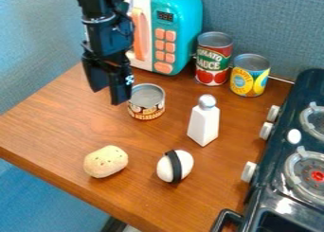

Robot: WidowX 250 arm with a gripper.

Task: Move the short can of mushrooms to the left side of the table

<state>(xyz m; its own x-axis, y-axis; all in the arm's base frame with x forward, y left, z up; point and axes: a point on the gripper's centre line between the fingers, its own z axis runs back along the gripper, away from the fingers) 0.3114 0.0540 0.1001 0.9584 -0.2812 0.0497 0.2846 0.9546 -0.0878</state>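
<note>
Short can (146, 108): upright on the wooden table (69, 117), its grey lid facing up, just beside the gripper (107, 97).
Gripper: fingers apart, pointing down, with nothing between them; one finger is right by the can's rim, and whether the two touch cannot be told.
Arm (101, 30): black, coming in from the top edge, at the upper left.
Microwave (186, 15): teal toy with orange buttons, behind the short can.
Shaker (203, 124): white with a silver top, upright, to the can's right and nearer the camera.
Tall can (212, 60): red and green, upright, just beside the microwave.
Yellow can (248, 82): upright, beside the tall can.
Potato (105, 161): beige with dark specks, near the table's front edge.
Egg (184, 165): white, black band (174, 165) around it, between potato and stove (309, 86).
Stove: dark, at the right, with pale knobs (249, 172) and round burners (291, 172).
</note>
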